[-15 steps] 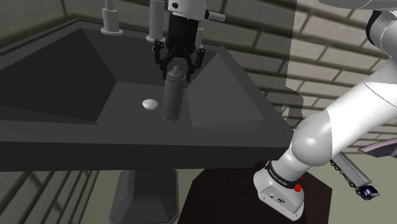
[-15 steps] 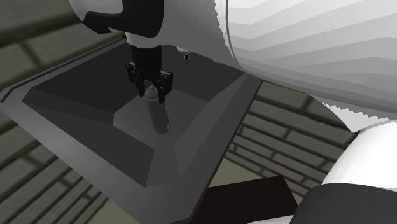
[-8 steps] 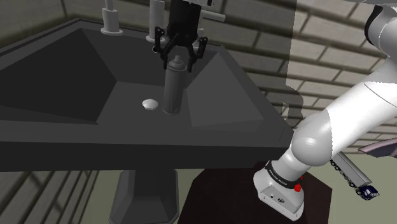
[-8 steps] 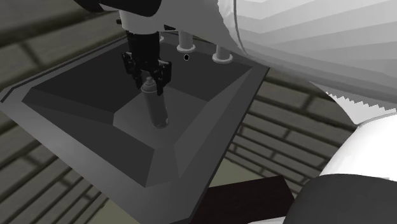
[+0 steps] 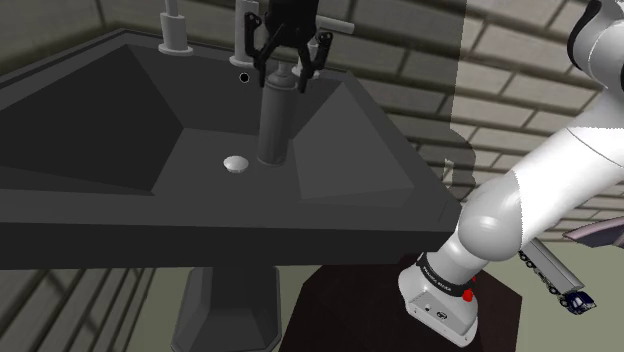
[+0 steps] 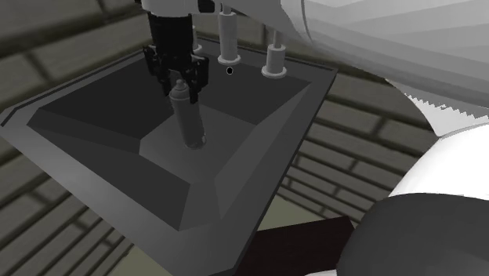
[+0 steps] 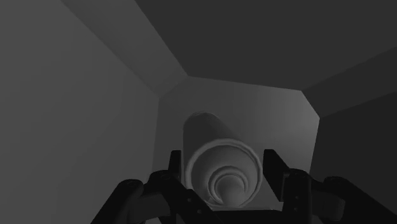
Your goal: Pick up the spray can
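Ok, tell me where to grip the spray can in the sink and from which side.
Grip the spray can around its narrow top, coming straight down from above. It is upright in the sink, whose sloping walls would crowd a sideways approach, and the round top fits between the jaws, which clasp it there now.

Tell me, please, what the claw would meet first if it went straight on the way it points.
The claw is shut on the spray can, which points down; the can's base would likely meet the sink floor first, though the gap is hard to judge.
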